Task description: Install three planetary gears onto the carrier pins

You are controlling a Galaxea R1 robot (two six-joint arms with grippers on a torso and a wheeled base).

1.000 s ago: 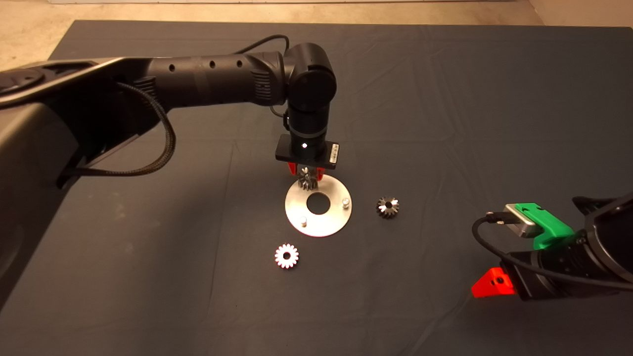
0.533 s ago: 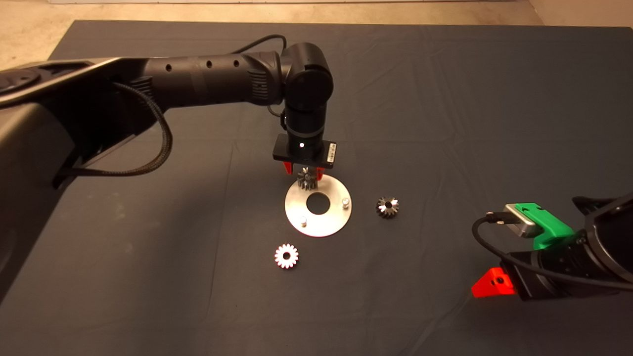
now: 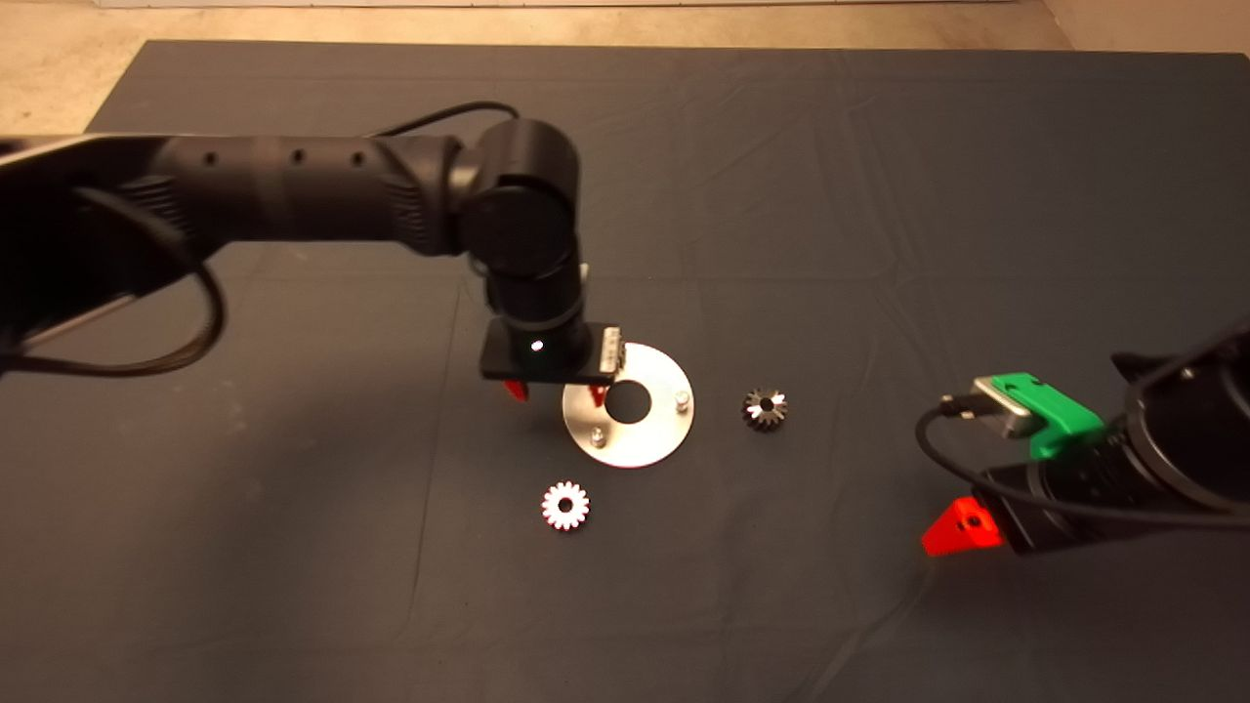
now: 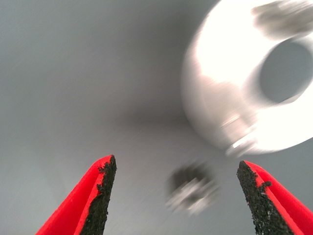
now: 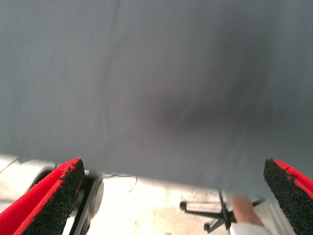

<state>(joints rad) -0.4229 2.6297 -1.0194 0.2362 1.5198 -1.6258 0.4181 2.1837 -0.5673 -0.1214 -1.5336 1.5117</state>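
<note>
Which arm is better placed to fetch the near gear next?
Left. Its gripper, jaws open and empty, hangs close to that gear beside the plate; the right gripper is far off.

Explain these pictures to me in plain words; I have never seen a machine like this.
This is a two-armed robot at a table with a dark mat. The overhead picture looks down on it; the other two come from cameras on each wrist.

The left gripper hangs open at the edge of a silver plate that has upright pins. It holds nothing. Two small gears lie on the mat: a bright one nearer the camera and a dark one to the plate's right. A third gear shows blurred on the plate in the left wrist picture.

The right gripper is moving, open, near the mat's edge.
</note>
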